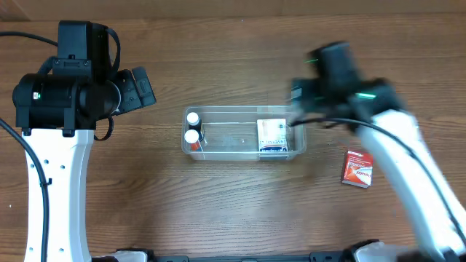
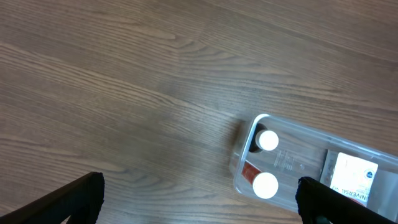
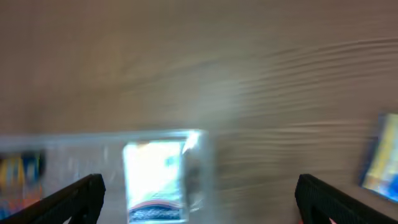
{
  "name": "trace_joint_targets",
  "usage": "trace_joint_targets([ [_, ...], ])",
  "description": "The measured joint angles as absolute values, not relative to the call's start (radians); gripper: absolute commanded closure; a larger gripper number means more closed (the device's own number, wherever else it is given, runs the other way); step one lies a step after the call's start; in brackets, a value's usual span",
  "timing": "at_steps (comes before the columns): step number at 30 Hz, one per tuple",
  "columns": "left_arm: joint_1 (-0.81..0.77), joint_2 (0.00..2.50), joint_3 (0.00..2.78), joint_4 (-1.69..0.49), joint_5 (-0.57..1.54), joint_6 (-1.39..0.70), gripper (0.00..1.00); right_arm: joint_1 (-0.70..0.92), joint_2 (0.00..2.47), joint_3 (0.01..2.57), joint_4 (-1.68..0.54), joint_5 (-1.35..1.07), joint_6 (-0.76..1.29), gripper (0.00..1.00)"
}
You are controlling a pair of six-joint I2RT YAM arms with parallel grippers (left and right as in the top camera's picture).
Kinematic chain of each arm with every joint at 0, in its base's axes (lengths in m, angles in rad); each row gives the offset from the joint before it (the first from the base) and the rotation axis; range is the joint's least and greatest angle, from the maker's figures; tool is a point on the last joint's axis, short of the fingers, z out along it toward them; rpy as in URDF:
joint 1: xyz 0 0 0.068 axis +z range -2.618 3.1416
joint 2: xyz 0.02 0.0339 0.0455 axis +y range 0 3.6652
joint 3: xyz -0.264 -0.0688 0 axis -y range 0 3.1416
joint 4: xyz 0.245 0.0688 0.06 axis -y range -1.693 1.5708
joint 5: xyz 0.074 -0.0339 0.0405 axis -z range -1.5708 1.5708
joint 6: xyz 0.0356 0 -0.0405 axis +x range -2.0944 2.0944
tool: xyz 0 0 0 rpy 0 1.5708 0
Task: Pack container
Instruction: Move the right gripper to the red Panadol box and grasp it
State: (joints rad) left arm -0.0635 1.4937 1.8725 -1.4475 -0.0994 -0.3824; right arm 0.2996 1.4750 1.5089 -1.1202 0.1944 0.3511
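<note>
My left tool (image 2: 199, 204) is spread wide with nothing between its fingers. It hangs over bare wooden surface (image 2: 124, 81), off the left end of the container (image 2: 244, 146). My right tool (image 3: 199, 204) is also spread and holds nothing, though its wrist view is badly smeared. From overhead its arm is blurred too, and the tool sits near the right end of the container, at the far corner. It does not touch the rim. The container, a clear shallow tub, lies lengthwise near the middle of the surface between the two arms. Two white-capped bottles (image 1: 192, 126) stand side by side at its left end. A white and blue box (image 1: 271, 137) lies flat at its right end, with bare floor between them. A red box (image 1: 357, 169) lies on the surface to the right, apart from the container.
</note>
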Motion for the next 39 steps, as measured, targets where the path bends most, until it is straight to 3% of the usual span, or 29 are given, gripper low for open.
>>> trace_joint_targets([
  [4, -0.064, 1.494, 1.872, -1.447, -0.099, -0.382, 0.00, 0.039, 1.330, 1.521, -1.326, 0.153, 0.385, 0.00],
  [7, -0.064, 1.494, 1.872, -1.443, -0.099, -0.382, 0.00, -0.039, 1.271, 1.451, -1.394, 0.108, 0.389, 0.00],
  [12, -0.064, 1.494, 1.872, -1.444, -0.099, -0.382, 0.00, -0.078, 1.139, 1.210, -1.316, 0.073, 0.406, 0.00],
  [17, -0.064, 1.494, 1.872, -1.444, -0.099, -0.382, 0.00, -0.097, 1.274, 1.007, -1.156, 0.056, 0.363, 0.00],
  [25, -0.064, 1.494, 1.872, -1.444, -0.099, -0.382, 0.00, -0.097, 1.573, 0.994, -1.055, 0.075, 0.291, 0.00],
  [39, -0.064, 1.494, 1.872, -1.444, -0.099, -0.374, 0.00, -0.097, 1.584, 0.913, -0.908, 0.104, 0.208, 0.00],
])
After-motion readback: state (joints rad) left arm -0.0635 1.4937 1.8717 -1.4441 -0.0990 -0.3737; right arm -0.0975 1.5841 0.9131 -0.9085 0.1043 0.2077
